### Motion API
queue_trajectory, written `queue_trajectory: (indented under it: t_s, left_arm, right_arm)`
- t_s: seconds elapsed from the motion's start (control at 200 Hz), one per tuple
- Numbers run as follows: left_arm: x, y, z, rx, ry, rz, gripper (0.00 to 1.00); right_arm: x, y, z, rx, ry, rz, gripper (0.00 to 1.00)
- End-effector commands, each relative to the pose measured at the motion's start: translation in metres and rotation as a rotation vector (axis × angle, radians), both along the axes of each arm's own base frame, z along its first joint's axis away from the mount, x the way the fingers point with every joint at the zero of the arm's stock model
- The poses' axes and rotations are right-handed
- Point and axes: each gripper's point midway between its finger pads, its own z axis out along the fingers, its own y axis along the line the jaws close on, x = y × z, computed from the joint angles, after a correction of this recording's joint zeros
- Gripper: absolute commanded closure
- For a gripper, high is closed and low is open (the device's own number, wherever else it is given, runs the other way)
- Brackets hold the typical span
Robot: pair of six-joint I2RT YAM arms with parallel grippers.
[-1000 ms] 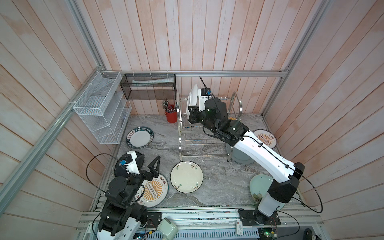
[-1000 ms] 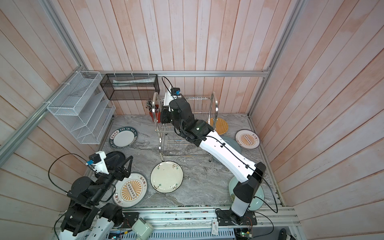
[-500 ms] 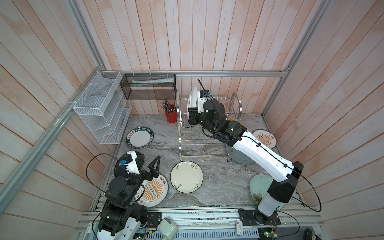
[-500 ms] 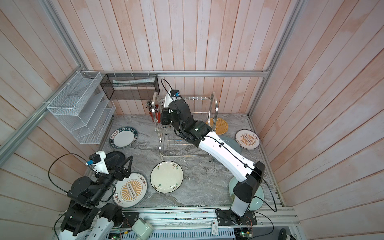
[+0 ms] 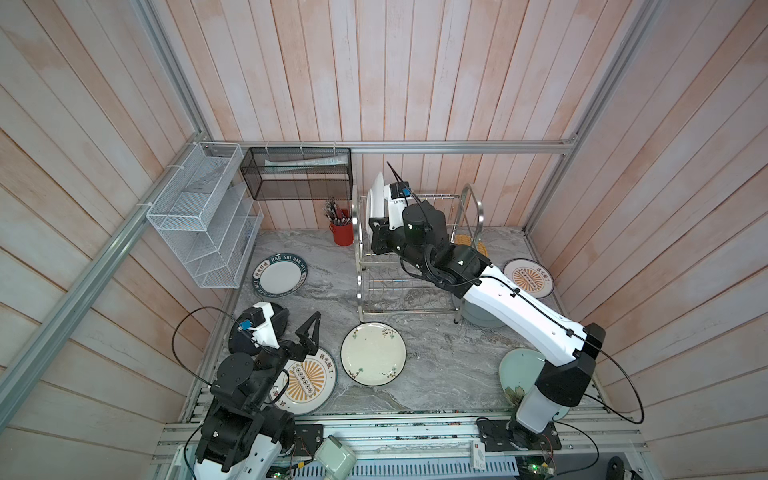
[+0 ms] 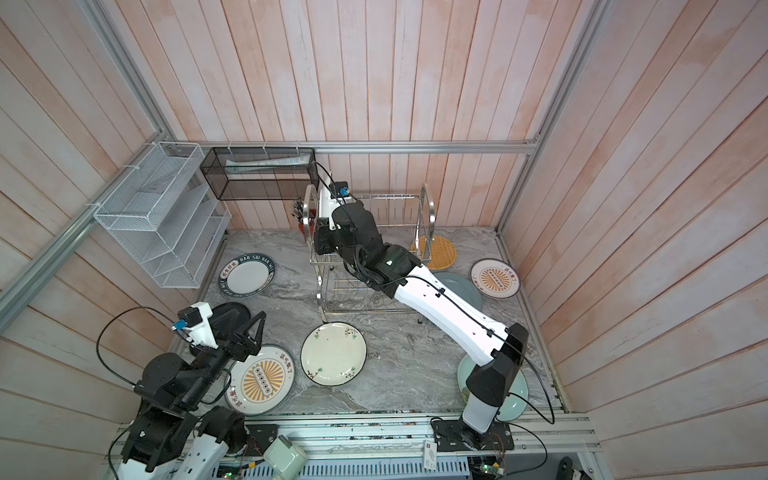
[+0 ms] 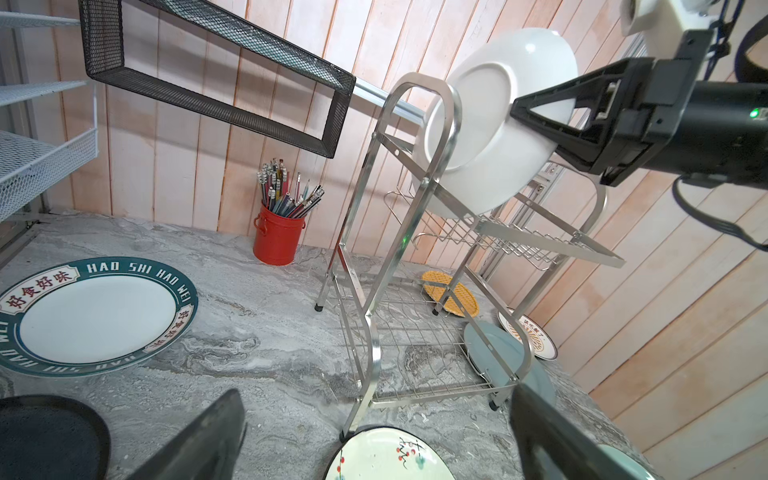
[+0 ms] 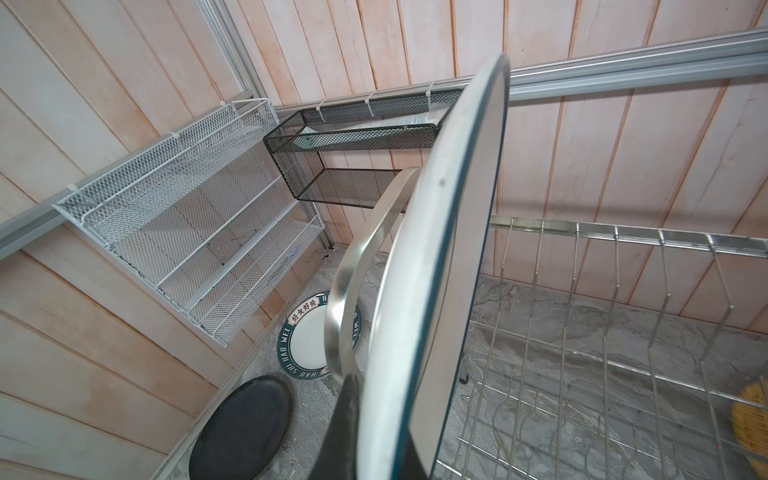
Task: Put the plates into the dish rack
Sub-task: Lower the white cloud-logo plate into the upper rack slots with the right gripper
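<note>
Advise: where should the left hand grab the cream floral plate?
Pinch the cream floral plate by its rim on the side facing the left hand, coming in low from there. It lies flat, face up, so probably only the rim offers a hold.

Light was bright, even and diffuse, with soft shadows. Wrist views bowed straight lines at their edges and blurred whatever was nearest.

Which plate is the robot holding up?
The white plate, standing on edge at the rack's top tier, with the right gripper and its jaws shut on it. The rest are down on the table.
</note>
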Motion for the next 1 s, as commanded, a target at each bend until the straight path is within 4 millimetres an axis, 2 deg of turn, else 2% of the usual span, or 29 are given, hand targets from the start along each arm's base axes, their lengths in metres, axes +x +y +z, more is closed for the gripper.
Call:
queue_trajectory:
  t_s: [0.0, 0.525, 0.99]
  left_arm:
    - [-0.004, -0.001, 0.009, 0.001, -0.025, -0.012, 0.00]
    - [-0.004, -0.001, 0.009, 0.003, -0.027, -0.014, 0.00]
    - [-0.005, -0.001, 0.010, 0.002, -0.031, -0.016, 0.00]
  right_arm:
    - [-0.010, -0.009, 0.037, 0.069, -0.083, 0.008, 1.00]
    - [0.008, -0.013, 0.005, -0.010, -0.028, -0.041, 1.00]
    - [0.016, -0.006, -0.026, -0.080, 0.017, -0.048, 1.00]
